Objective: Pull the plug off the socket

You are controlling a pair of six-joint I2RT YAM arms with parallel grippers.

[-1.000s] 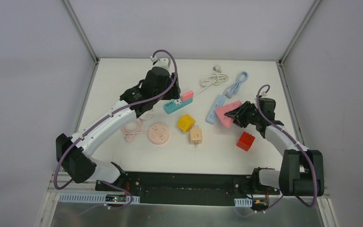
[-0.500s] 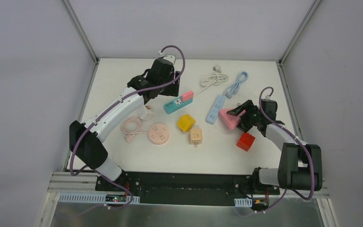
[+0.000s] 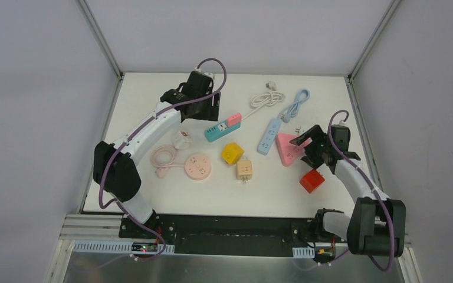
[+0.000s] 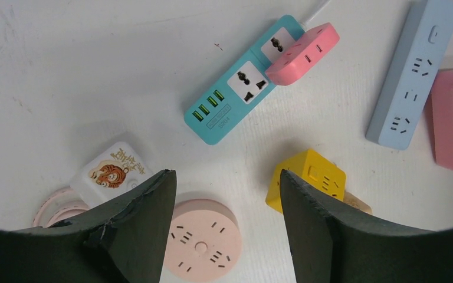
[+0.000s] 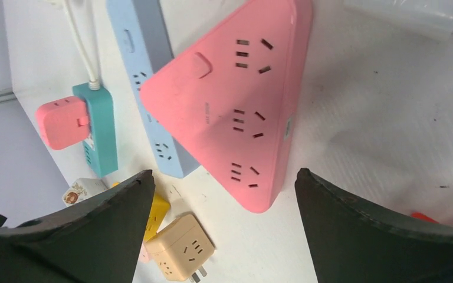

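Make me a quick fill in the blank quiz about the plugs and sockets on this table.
The pink plug is plugged into the ____ power strip.
The left gripper has its jaws ____.
The right gripper hovers over a pink socket shaped like a ____.
Missing words: teal; open; triangle.

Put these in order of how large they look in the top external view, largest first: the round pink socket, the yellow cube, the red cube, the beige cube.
Largest: round pink socket.
Next: yellow cube and red cube; they look about alike, so I do not rank them.
Smallest: beige cube, by a little.
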